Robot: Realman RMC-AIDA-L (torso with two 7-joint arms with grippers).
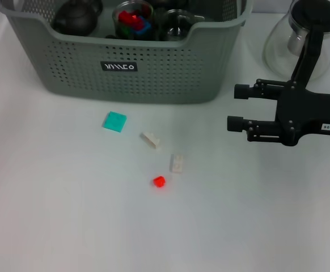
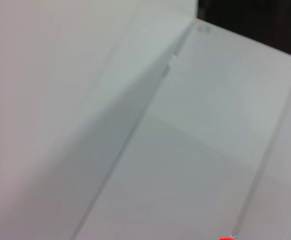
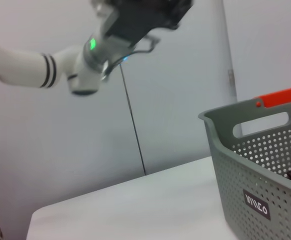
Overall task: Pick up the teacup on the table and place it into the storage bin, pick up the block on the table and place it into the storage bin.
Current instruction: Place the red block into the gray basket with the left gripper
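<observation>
Grey-green perforated plastic forms the storage bin (image 1: 125, 62), the landmark for all positions given. Its interior already holds a dark teapot (image 1: 77, 17), a glass cup of red and blue pieces (image 1: 134, 20) and further glassware; whether the teacup is among these cannot be told. In front of the bin lie a teal block (image 1: 115, 121), two white blocks (image 1: 151, 139) (image 1: 176, 163) and, farthest from it, a small red block (image 1: 159, 181). Right of the bin's front corner hovers the right gripper (image 1: 238, 107), fingers parted wide and holding nothing, pointing horizontally towards the blocks. A glass teapot (image 1: 301, 39) stands behind the arm; a careless lift could strike it. Such small, low blocks could slip from a wide grasp or be pushed aside. Raised high beyond the bin, the left gripper (image 3: 150, 15) is moving, its opening indeterminable.
</observation>
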